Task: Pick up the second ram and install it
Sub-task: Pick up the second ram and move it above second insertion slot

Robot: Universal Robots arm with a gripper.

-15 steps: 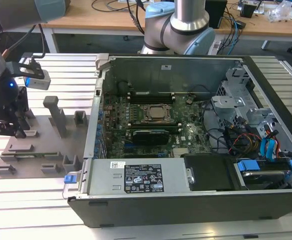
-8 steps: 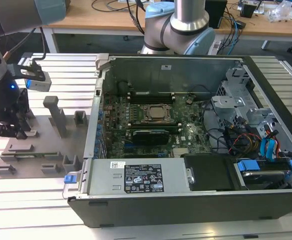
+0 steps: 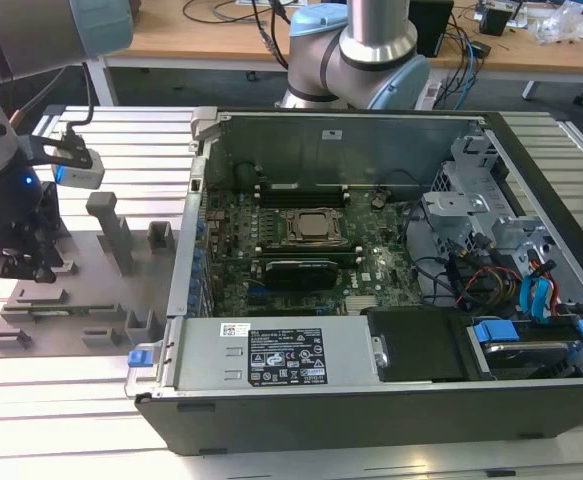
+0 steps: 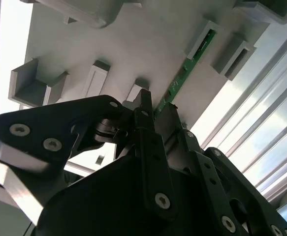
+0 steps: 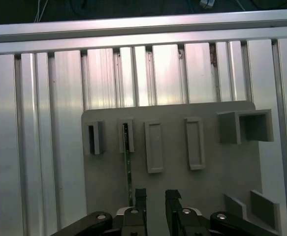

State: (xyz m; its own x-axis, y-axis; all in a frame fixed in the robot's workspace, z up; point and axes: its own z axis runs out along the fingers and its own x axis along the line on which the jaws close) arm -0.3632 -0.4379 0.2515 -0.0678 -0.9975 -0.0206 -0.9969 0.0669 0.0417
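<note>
Gripper [image 5: 155, 196] parted; second ram [image 5: 128, 167] in fixture block [image 5: 131, 129]

- Light is glaring off the table [image 3: 81, 400] at seven o'clock in the exterior view.
- Shadow is filling the computer case [image 3: 351, 135].
- The tool [image 4: 156, 102] is showing dark against the blown-out table.

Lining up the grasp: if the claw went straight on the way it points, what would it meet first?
Probably the grey fixture plate. In the first wrist view the second ram stands on edge just beside the claw, not between its open fingers, though depth is unclear.
</note>
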